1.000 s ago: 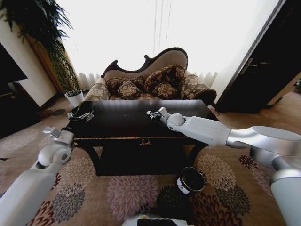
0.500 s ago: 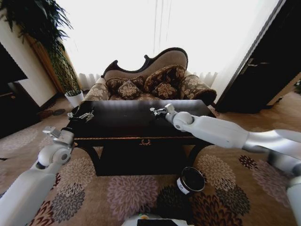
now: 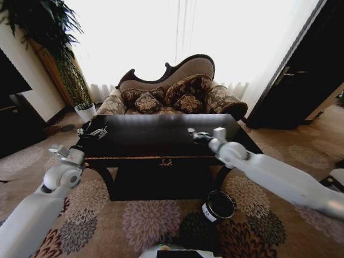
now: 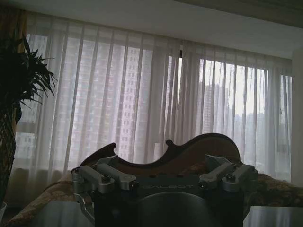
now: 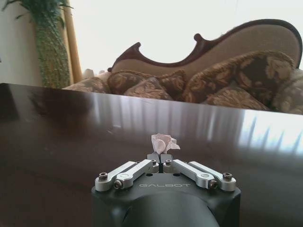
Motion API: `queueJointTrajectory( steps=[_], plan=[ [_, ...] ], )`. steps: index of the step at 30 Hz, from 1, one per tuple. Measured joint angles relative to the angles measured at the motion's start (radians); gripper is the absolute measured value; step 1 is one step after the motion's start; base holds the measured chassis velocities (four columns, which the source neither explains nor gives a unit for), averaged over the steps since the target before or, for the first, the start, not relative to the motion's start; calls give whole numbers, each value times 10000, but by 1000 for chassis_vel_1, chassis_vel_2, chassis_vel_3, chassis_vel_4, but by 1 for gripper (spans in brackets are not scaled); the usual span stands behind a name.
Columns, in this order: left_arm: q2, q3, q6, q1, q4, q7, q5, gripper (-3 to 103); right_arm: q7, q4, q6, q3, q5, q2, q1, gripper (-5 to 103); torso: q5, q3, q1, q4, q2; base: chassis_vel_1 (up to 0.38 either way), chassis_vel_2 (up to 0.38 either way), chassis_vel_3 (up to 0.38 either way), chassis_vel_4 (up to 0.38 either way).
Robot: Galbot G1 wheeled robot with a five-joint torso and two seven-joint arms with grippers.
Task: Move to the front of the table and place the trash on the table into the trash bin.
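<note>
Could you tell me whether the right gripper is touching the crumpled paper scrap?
Touching: in the right wrist view, the right gripper has its fingertips closed on the base of the white paper scrap.

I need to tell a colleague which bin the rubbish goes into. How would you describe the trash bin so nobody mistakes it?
Start at the large dark glossy wooden table before the patterned sofa. On the flowered carpet by its front right leg stands a small black round bucket, tilted. Its white side label sets it apart from the white plant pot far left.

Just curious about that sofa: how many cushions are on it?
4 cushions on the sofa: two smaller ones in front, left and right, and a bigger one propped behind each. More may be hidden.
</note>
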Motion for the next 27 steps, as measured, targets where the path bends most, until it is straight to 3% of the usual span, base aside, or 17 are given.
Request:
queueJointTrajectory(
  steps=[1, 3, 6, 14, 18, 19, 22, 23, 27],
  plan=[
    [0, 0, 0, 0, 0, 0, 0, 100, 0, 0, 0, 0, 0, 0, 0, 0, 0, 0, 0, 0, 0, 0, 0, 0, 0],
    [0, 0, 0, 1, 0, 3, 0, 100, -27, 319, 78, 1531, -49, -291, -1348, 0, 0, -1, -1, 0, 1, 0, 0, 0, 0],
    [0, 1, 0, 0, 0, 3, 0, 100, 71, 514, 194, 2283, -87, -314, -1911, 0, -2, -1, -2, 1, 1, 0, 0, 0, 0],
    [0, 0, 0, 0, 1, 3, 0, 100, 84, 671, 411, 3410, -488, 203, -2797, 0, -5, 1, 2, 11, 0, 0, 0, 0, 0],
    [0, 0, 0, 1, 0, 3, 0, 100, -25, 1049, 483, 5564, -980, 835, -5310, 0, 2, 0, 1, 4, 1, 0, 0, 0, 0],
    [0, 0, 0, 1, 0, 3, 0, 100, -25, 1049, 483, 5564, -980, 835, -5310, 0, 2, 0, 1, 4, 1, 0, 0, 0, 0],
    [-1, 0, 0, 1, 0, 2, 0, 100, -461, 1211, 669, 7195, -1665, 1543, -7033, 0, -4, 0, 0, 6, 1, 0, 0, 0, 0],
    [-1, 0, 0, 1, 0, 2, 0, 100, -461, 1211, 669, 7195, -1665, 1543, -7033, 0, -4, 0, 0, 6, 1, 0, 0, 0, 0],
    [0, 0, 0, 1, 1, 0, 0, 100, -1084, 1466, 1001, 8912, -2399, 2853, -9284, 0, 0, 0, 0, 2, 1, 0, 0, 0, 0]
  ],
)
